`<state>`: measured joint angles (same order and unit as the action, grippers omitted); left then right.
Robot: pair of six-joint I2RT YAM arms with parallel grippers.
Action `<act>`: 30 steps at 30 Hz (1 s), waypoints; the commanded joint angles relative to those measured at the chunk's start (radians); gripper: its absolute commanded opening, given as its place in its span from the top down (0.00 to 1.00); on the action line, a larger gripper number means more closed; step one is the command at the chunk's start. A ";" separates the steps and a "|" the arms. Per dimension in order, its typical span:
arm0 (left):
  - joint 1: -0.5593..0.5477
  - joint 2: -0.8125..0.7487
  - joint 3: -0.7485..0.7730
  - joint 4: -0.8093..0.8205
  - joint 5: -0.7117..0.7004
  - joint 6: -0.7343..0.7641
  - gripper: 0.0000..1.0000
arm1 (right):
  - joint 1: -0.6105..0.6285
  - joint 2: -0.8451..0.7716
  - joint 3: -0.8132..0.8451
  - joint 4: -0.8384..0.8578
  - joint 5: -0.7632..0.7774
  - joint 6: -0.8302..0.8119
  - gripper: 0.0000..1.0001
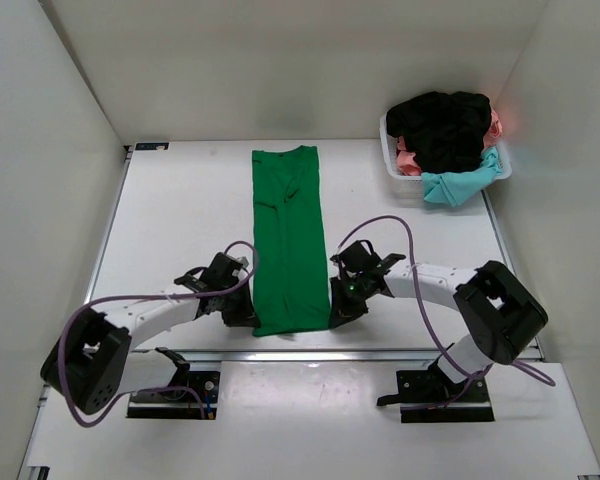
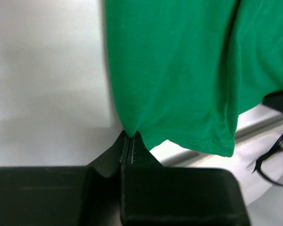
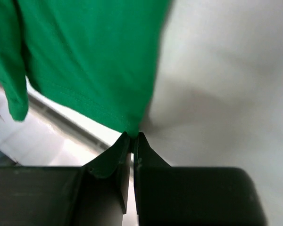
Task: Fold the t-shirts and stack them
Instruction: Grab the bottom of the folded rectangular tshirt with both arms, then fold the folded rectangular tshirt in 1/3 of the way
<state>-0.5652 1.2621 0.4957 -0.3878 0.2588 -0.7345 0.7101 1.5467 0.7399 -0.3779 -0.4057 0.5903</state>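
Observation:
A bright green t-shirt (image 1: 289, 240) lies as a long narrow strip down the middle of the table, sleeves folded in. My left gripper (image 1: 248, 318) is shut on its near left corner; the left wrist view shows the green shirt (image 2: 179, 70) pinched at the gripper (image 2: 130, 136). My right gripper (image 1: 337, 316) is shut on the near right corner; the right wrist view shows the shirt (image 3: 85, 56) pinched at the gripper (image 3: 132, 135). The hem hangs slightly lifted. Black (image 1: 443, 125), pink (image 1: 407, 160) and light teal (image 1: 462, 183) shirts are piled in the basket.
A white plastic basket (image 1: 391, 164) stands at the back right, the teal shirt hanging over its near rim. White walls enclose the table on three sides. The table's near edge (image 1: 300, 352) runs just below the shirt's hem.

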 commanded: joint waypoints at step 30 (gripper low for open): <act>0.370 0.529 0.762 -0.157 0.208 0.145 1.00 | -0.345 0.567 1.053 -0.547 -0.194 -0.442 1.00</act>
<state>-0.2115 1.7763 1.2045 -0.5304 0.4473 -0.6155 0.3801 2.0720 1.6726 -0.8600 -0.5964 0.1822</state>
